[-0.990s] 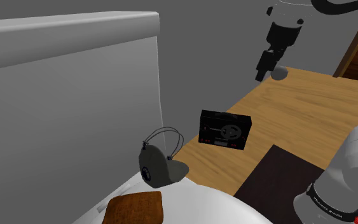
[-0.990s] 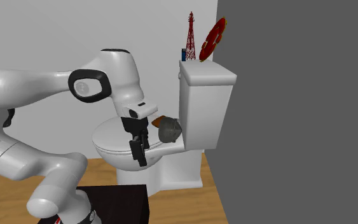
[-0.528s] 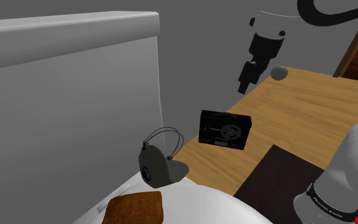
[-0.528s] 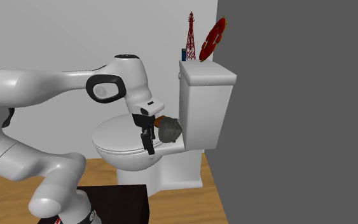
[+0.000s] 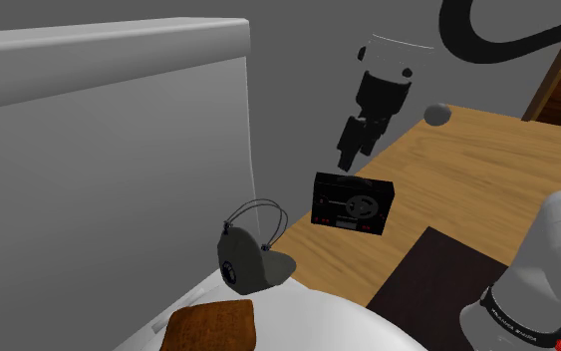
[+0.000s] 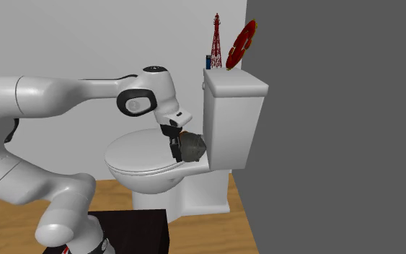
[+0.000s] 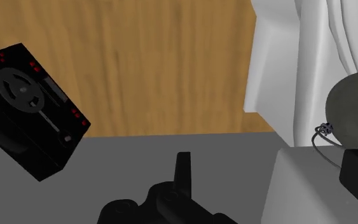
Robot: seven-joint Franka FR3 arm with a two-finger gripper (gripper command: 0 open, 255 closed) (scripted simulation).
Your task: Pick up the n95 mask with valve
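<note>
The dark grey-green mask [image 5: 240,261] sits at the back of a white toilet [image 5: 328,324]. It rests against the foot of the tank [image 5: 119,150], its thin strap loops standing up along the tank's front and its round valve facing the shoulder camera. A brown slab [image 5: 213,327] lies on the lid just beside it. The black gripper [image 5: 350,160] hangs in the air, tilted, above a black box with a reel and red marks [image 5: 354,202] that stands on the wooden floor [image 5: 467,170]. In the shoulder view it is clearly apart from the mask. In the second exterior view it shows just at the mask's left. The wrist view shows its fingers [image 7: 182,168] standing wide apart with nothing between them, the mask's rounded shell and a strap lying close by the other finger. A small grey ball [image 5: 437,114] rests farther off on the floor. A red tower model [image 6: 215,40] and a red disc [image 6: 241,45] stand on top of the tank.
</note>
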